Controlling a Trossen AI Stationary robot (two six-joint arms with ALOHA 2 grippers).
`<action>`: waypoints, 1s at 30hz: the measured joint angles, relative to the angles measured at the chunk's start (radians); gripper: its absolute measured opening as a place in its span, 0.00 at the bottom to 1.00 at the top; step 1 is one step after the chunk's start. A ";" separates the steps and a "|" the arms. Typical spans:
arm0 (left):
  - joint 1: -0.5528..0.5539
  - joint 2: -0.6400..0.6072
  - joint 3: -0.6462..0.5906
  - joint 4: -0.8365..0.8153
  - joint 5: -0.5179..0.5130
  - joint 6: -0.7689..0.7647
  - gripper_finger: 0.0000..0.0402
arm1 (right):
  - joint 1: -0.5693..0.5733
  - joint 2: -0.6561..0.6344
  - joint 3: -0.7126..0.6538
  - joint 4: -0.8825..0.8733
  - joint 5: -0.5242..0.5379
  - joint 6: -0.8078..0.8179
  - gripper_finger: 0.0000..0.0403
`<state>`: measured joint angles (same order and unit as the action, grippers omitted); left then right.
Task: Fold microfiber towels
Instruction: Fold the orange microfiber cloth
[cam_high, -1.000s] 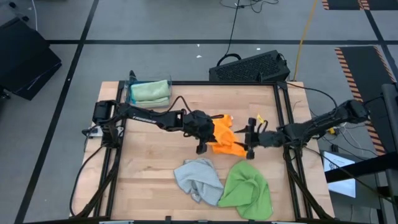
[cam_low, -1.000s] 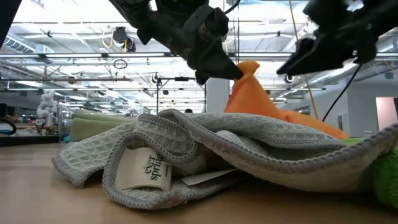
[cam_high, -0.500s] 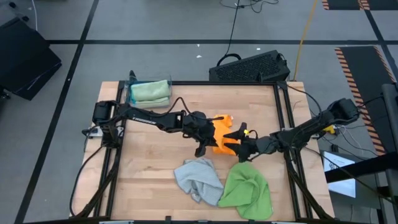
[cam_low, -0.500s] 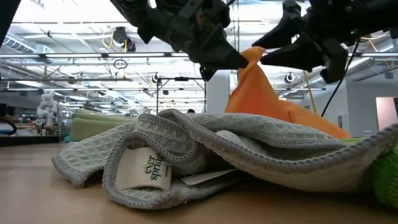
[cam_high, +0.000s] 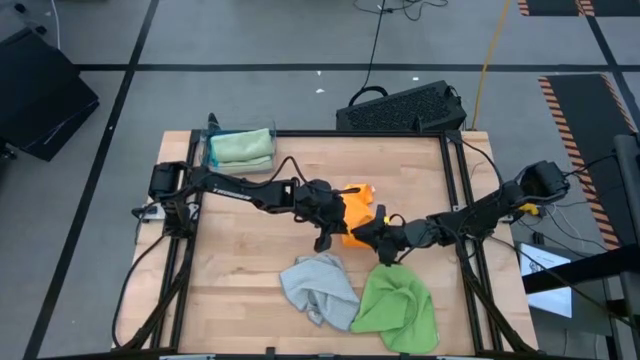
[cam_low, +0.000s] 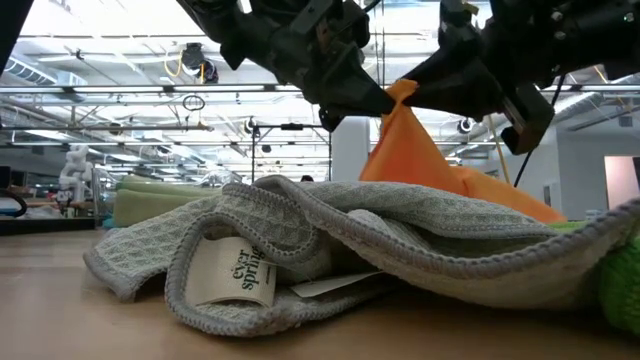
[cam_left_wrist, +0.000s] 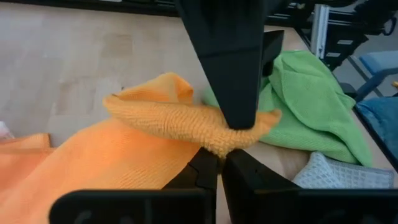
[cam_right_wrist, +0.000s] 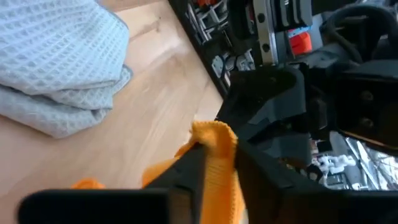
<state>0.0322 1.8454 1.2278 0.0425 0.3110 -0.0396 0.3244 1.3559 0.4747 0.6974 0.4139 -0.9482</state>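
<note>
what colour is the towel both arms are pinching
Orange towel, clearest in the left wrist view.

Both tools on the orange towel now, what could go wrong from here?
1. The left tool and right tool pinch the same raised peak of the orange towel, nearly touching; they may collide.
2. Both grips take only a small tip of cloth, so it could slip out when pulled apart.
3. The grey towel and bright green towel lie crumpled just beside it; the spreading cloth might drag over them.
</note>
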 joint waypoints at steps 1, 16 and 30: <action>0.000 0.000 0.000 0.000 -0.004 0.000 0.04 | 0.000 0.000 0.000 -0.001 0.000 0.014 0.13; -0.039 -0.015 0.000 -0.141 -0.204 -0.007 0.42 | 0.005 -0.099 0.000 -0.052 0.073 0.257 0.01; -0.150 -0.069 0.001 -0.279 -0.615 -0.042 0.54 | -0.001 -0.364 0.001 -0.346 0.336 0.567 0.00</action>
<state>-0.1180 1.7768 1.2292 -0.2363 -0.3037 -0.0814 0.3238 0.9919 0.4759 0.3516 0.7498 -0.3816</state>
